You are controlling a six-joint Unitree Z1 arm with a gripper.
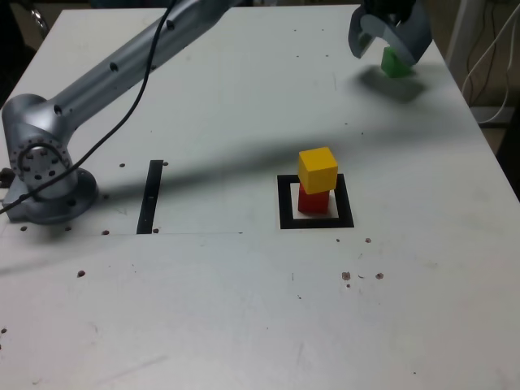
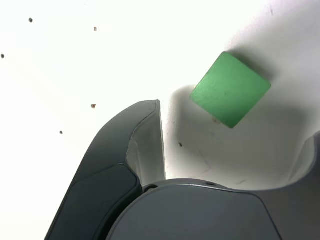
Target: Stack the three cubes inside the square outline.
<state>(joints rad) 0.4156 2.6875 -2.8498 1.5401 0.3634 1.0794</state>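
A yellow cube (image 1: 317,169) sits on top of a red cube (image 1: 314,200), and both stand inside the square outline (image 1: 317,222) at the middle of the table. The green cube (image 1: 396,63) (image 2: 230,90) rests on the table at the far right of the exterior view. My gripper (image 1: 388,45) (image 2: 235,125) hangs open just over it. In the wrist view the green cube lies between the spread jaws, and neither finger touches it. One finger partly hides the cube in the exterior view.
A narrow black strip (image 1: 151,197) lies on the table at the exterior view's left, close to the arm's base (image 1: 45,175). The arm reaches across the back of the white table (image 1: 244,309). The table's right edge runs near the green cube.
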